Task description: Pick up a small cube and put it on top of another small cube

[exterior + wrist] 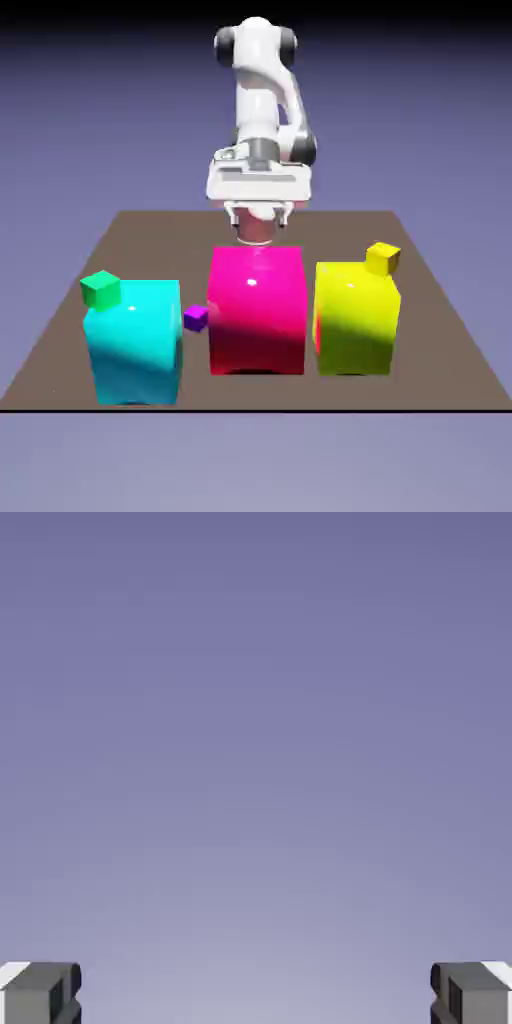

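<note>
My gripper (258, 216) hangs open behind and just above the far top edge of the large magenta block (257, 310). In the hand view the gripper (256, 998) shows its two grey fingertips (40, 994) wide apart, with only the plain backdrop between them. The small magenta-pink cube is out of view in both frames. A pale pinkish shape sits under the hand at the block's far edge; I cannot tell what it is. Other tiny cubes show: a green one (101, 289) on the cyan block's top, a purple one (196, 318) on the table, a yellow one (382, 258) on the yellow block.
Three large glossy blocks stand in a row near the table's front: cyan block (135, 345) at the exterior view's left, magenta in the middle, yellow block (357, 320) at the right. The brown table (440, 330) ends just in front of them.
</note>
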Robot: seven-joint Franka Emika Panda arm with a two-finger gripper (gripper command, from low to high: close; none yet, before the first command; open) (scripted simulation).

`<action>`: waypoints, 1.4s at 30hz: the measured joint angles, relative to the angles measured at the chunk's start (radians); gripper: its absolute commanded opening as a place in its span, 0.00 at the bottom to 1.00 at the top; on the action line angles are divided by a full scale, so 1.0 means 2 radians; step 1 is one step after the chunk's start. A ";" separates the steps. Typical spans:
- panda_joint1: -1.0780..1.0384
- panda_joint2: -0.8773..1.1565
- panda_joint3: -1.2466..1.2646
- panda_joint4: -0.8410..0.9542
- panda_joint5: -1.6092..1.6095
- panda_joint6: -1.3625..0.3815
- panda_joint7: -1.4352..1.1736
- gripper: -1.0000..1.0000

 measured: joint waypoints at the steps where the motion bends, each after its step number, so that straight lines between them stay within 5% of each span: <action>1: 0.011 0.008 0.018 0.003 0.003 0.002 -0.004 0.50; 21: 0.232 0.203 0.352 -0.025 0.199 0.045 -0.098 0.50; 27: 0.213 0.227 0.288 -0.119 0.303 0.054 -0.118 0.50; 41: 0.241 0.444 0.231 -0.065 0.303 0.225 -0.164 0.50; 42: 0.241 0.449 0.230 -0.064 0.303 0.228 -0.165 0.00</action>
